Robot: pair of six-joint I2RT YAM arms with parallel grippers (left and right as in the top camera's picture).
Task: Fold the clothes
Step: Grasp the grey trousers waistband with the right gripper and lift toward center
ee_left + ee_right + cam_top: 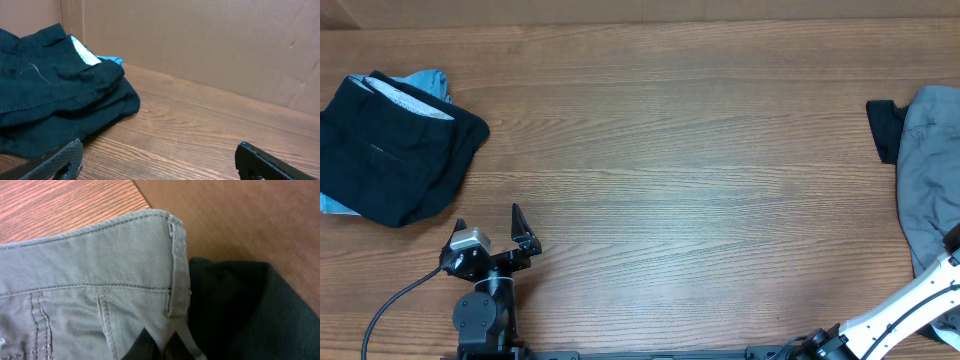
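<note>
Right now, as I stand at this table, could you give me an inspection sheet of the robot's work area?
Surface: wooden table, brown grain.
Job's things: black garment heaped at the left, on top of a light-blue garment; grey garment at the right edge, with a second black garment beside it.
Clutter: nothing seen.
Grippers: left gripper open, holding nothing, apart from the heap; right gripper shut, pinching the grey garment near a belt loop.
Cables: black cable trailing from the left wrist.
Surroundings: cardboard wall behind the table.
</note>
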